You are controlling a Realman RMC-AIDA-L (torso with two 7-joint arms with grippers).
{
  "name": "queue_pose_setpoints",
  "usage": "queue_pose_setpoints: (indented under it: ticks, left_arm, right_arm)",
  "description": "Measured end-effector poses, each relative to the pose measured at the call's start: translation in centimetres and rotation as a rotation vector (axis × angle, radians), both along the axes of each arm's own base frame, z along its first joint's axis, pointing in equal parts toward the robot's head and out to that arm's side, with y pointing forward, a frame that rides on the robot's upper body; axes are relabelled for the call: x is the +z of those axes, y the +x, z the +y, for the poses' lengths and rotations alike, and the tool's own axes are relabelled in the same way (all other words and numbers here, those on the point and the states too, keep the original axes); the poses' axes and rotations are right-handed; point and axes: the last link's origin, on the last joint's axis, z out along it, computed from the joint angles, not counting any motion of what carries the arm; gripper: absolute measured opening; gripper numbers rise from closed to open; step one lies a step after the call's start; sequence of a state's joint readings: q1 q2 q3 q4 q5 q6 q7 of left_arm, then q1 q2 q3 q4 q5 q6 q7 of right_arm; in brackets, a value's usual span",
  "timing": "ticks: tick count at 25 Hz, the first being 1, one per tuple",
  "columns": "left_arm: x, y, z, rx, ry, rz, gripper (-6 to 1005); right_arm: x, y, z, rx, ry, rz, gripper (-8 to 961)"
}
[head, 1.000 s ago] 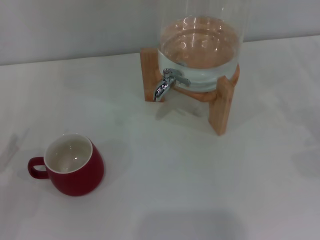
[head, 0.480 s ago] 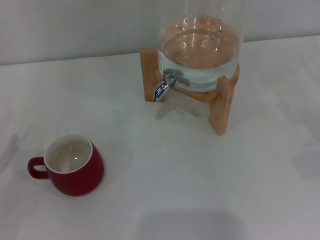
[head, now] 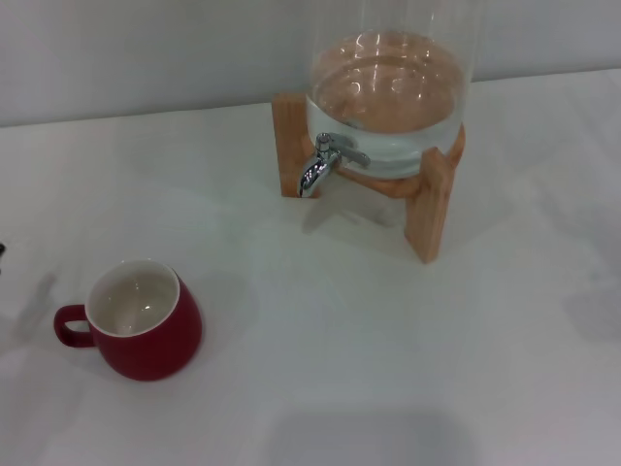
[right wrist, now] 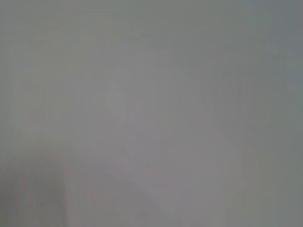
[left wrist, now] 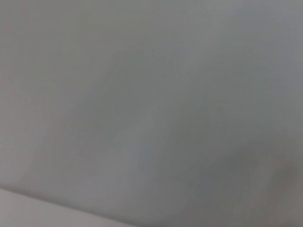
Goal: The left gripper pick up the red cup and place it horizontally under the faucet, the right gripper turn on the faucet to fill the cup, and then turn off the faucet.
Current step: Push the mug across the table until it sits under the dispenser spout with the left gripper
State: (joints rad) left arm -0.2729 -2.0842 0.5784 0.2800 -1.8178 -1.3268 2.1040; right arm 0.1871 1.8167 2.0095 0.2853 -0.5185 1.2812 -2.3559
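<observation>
At the far left edge of the head view a sliver of something dark is just showing; I take it to be the tip of the left gripper (head: 1, 249), though too little of it is in sight to tell whether its fingers are apart or together. Its wrist camera sees only blank grey surface. The right gripper is not in view at all, and its wrist camera is just as blank.

Out from that dark sliver, to the right and a little nearer the robot, stands the red cup (head: 138, 318), upright on the white table (head: 340, 330), mouth up, cream inside and apparently empty. Its loop handle points left, toward the incoming arm, so the left arm is plainly the nearer one. The faucet (head: 321, 163) is well apart from the cup, farther back and to the right, its spout angled down over bare table from the glass dispenser (head: 388, 97) on its wooden stand (head: 432, 204).

Against half a second ago, the dark tip is new at the edge and a faint shadow left of the cup handle has grown; the cup and the faucet have not moved.
</observation>
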Motion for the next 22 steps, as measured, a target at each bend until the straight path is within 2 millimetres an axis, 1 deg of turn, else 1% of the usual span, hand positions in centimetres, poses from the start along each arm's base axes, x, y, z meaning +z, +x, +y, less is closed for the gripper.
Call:
queue_pose_setpoints:
  ticks: [3,11,15,18,22]
  left_arm:
    - [-0.7,0.1,-0.3,-0.001,-0.029,-0.004,879]
    - [-1.5,0.0,-0.6,0.009,-0.057,-0.008,879]
    - [-1.9,-0.3,-0.7,0.024,-0.080,0.024,879]
    - [-2.5,-0.1,-0.5,0.009,-0.094,0.064,879]
    - [-2.6,0.0,-0.5,-0.005,-0.102,0.082,879]
  right_arm:
    - [0.0,-0.1,0.1,0.002,0.000,-0.001,722]
    - [0.2,0.0,0.1,0.001,0.009,0.000,722]
    - [0.2,-0.1,0.2,0.000,0.010,-0.002,722]
    - [0.2,0.0,0.3,-0.002,0.010,-0.002,722]
    - [0.2,0.1,0.4,-0.012,0.010,-0.003,722]
